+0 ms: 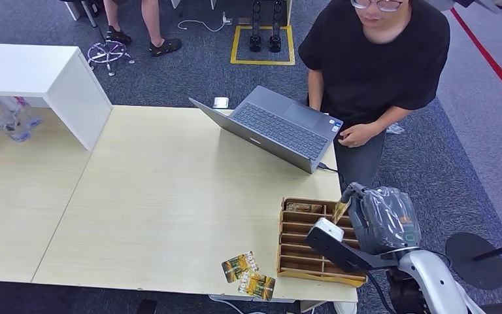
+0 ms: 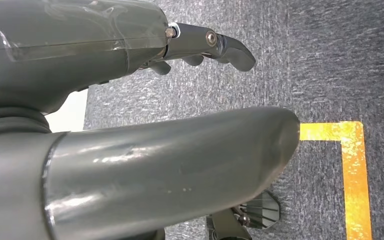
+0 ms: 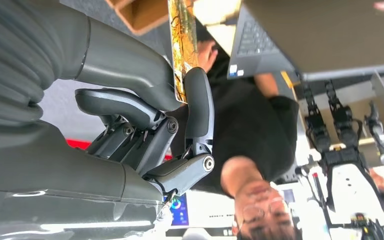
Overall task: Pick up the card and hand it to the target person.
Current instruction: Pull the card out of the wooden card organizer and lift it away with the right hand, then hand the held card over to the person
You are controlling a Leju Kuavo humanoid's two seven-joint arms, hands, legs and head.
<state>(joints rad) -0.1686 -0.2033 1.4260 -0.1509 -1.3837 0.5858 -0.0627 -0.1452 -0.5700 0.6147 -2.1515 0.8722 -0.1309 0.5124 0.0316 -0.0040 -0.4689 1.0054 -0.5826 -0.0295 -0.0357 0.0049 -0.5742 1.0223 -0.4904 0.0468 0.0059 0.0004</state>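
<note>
Over near-right table corner: right hand (image 1: 356, 196) up above wooden slotted card box (image 1: 294, 252), thumb + one finger pinching card (image 1: 340, 210) by its edge, card tilted, lifted just above box's far-right slots. Rt wrist view: same card (image 3: 182, 40) orange/yellow print, clamped between thick thumb and a dark fingertip, other fingers curled under, not touching card. Card clear of box, no contact w/ slots as far as visible.

Left hand (image 2: 200, 50) hanging beside body over grey carpet (image 2: 305, 65), holding nothing, fingers slightly bent and apart from thumb. Yellow tape corner (image 2: 352, 150) on carpet near it.

Far right, just past table edge: person (image 1: 372, 59) in black tee, dark trousers, facing table, one hand (image 1: 358, 135) held at waist, near laptop's right end. Card and person's hand well apart, card nearer.

Far-mid table (image 1: 170, 196): open grey laptop (image 1: 278, 127), screen tipped back toward left, cable off its near-right corner. Small silver item (image 1: 220, 102) at far table edge left of laptop, can't tell what.

Near edge, left of box: two loose cards (image 1: 248, 275) flat on light wood top, overlapping, same orange/green print.

Far left: white counter (image 1: 39, 78), clear plastic bottles (image 1: 6, 118) beside it. Far bkgd: second person's legs in sandals (image 1: 144, 33), yellow floor square (image 1: 261, 46) w/ two black stands inside.
</note>
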